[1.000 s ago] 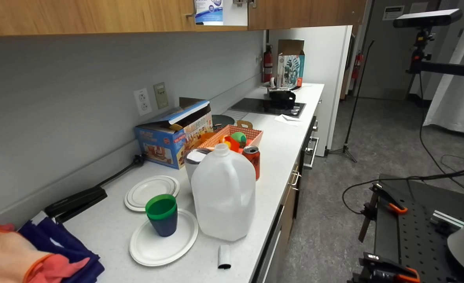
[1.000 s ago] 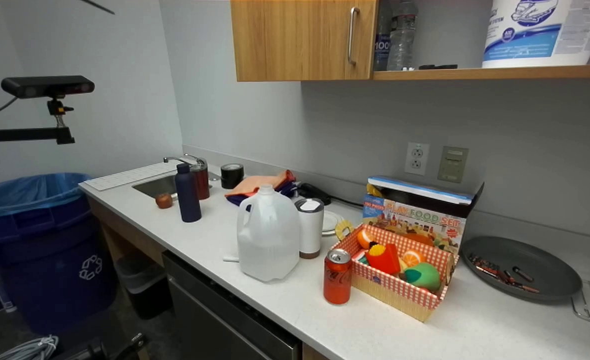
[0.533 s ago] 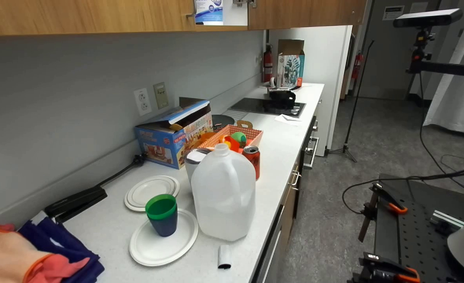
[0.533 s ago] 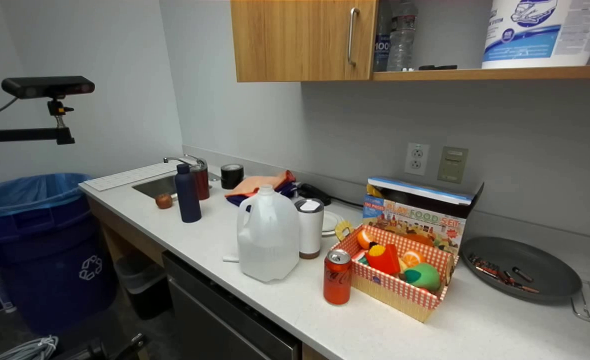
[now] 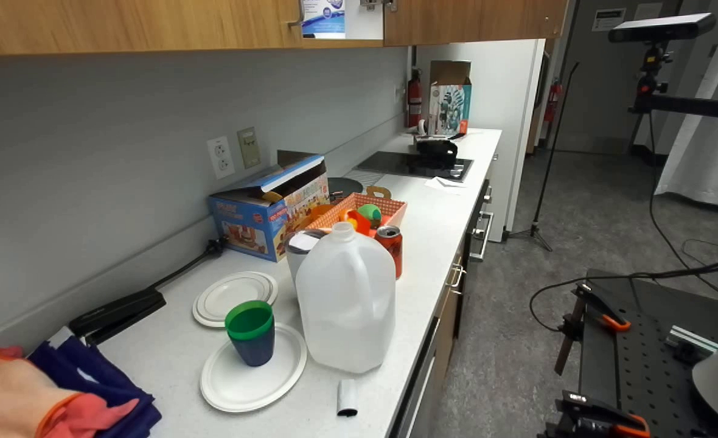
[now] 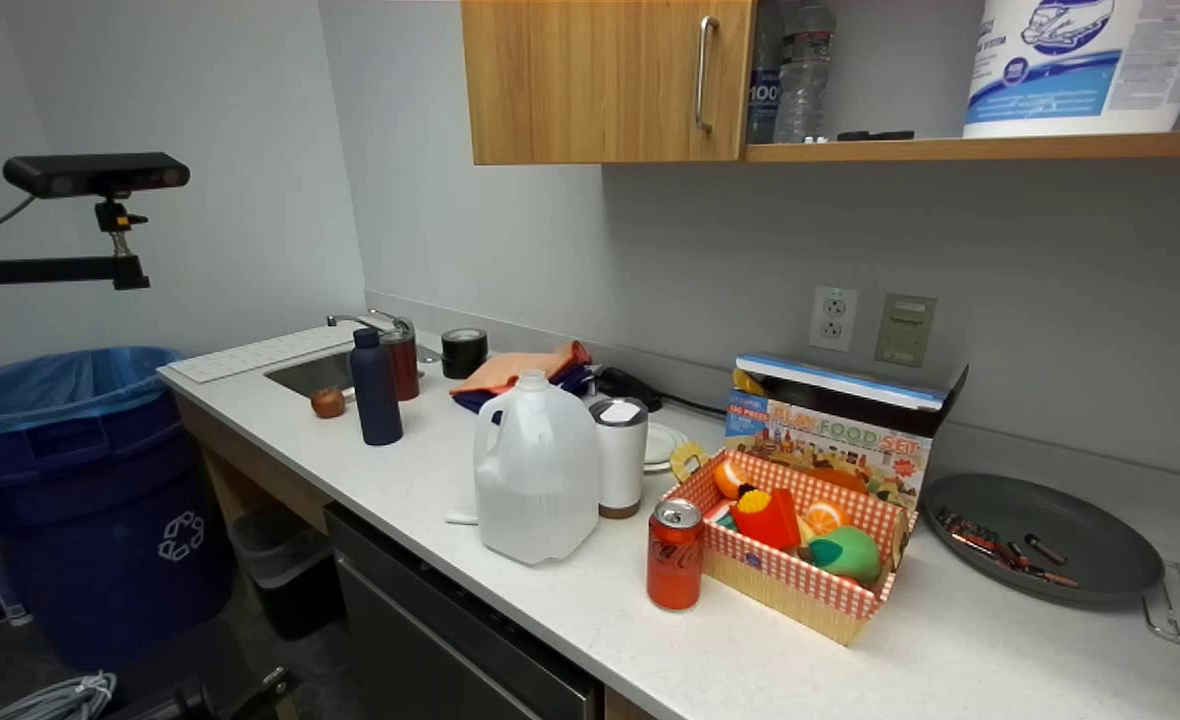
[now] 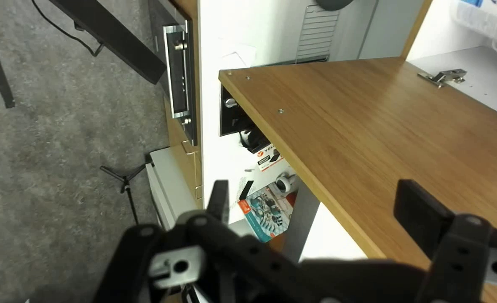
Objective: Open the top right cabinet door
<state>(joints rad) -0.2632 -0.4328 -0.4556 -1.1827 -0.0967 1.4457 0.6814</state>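
Note:
The top right cabinet door (image 7: 379,126) is light-brown wood grain and stands swung open in the wrist view. Its hinge and inner face with small screws show; its silver handle does not show. In an exterior view the open door (image 5: 468,21) juts out at the top, beside the cabinet opening. My gripper (image 7: 313,195) shows only in the wrist view. Its fingers are wide apart with nothing between them held. The door's edge runs between the fingers in the picture, the right finger in front of the inner face. I cannot tell whether it touches.
A closed matching door (image 6: 610,80) with a handle adjoins the opening. A white bucket (image 6: 1080,70) and bottles (image 6: 802,75) stand on the shelf. On the counter are a plastic jug (image 5: 347,298), red can (image 6: 675,560), food basket (image 6: 780,580) and play-food box (image 5: 249,225).

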